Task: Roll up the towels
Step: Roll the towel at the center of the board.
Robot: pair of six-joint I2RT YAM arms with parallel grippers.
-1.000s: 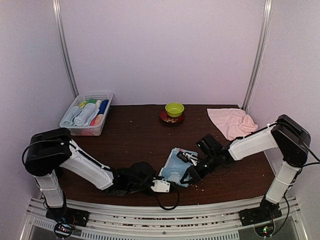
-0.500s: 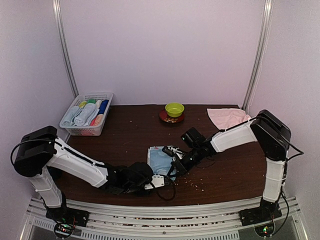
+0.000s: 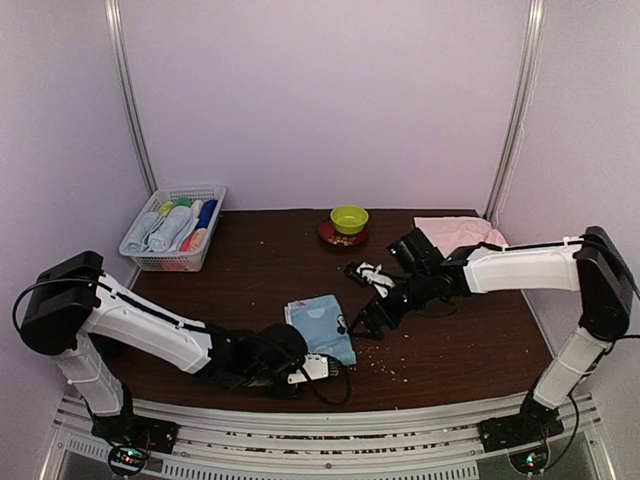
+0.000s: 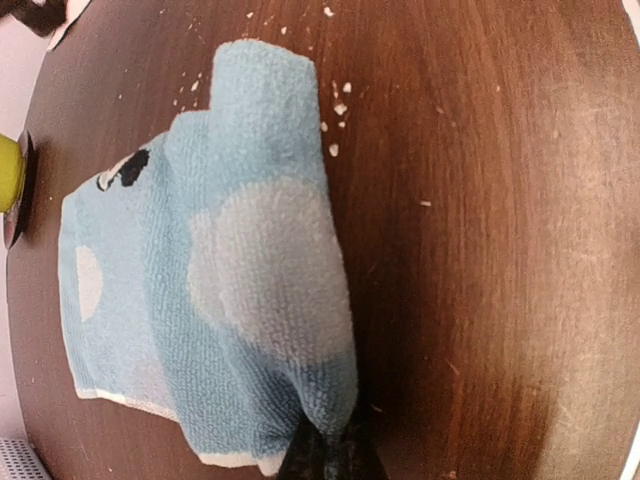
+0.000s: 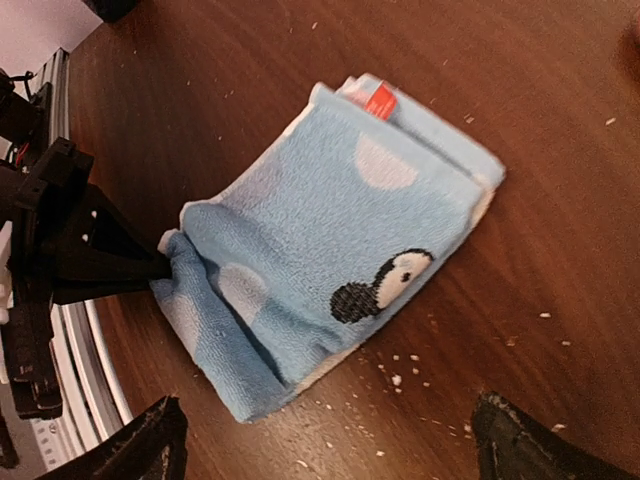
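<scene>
The blue towel (image 3: 320,326) lies folded on the dark tabletop (image 3: 260,275), near the front edge and about midway between the two arms. It is light blue with white spots and a small black-and-white figure printed on it. A red tag (image 5: 378,100) shows at the far left corner, where the folded layers sit one on another. One long edge is turned over into a loose fold.

The left claw (image 4: 325,455) is low over the tabletop with its fingers together, pinching the near corner of the blue towel. The right wrist view shows this too, with the black fingers (image 5: 120,268) meeting on a bunched bit of cloth. The right claw (image 3: 362,318) hangs just beside the towel on its right, fingers spread wide apart with nothing between them; from its own camera the blue towel and scattered crumbs (image 5: 400,372) lie below.

The pink towel (image 3: 455,232) sits crumpled at the far right corner of the tabletop, well apart from the blue one and partly behind the right arm.

At the far left corner stands a white mesh basket (image 3: 178,262) holding rolled cloths of several colours. Near the back, about the middle, a green bowl (image 3: 349,217) rests on a dark red saucer (image 3: 330,237).
</scene>
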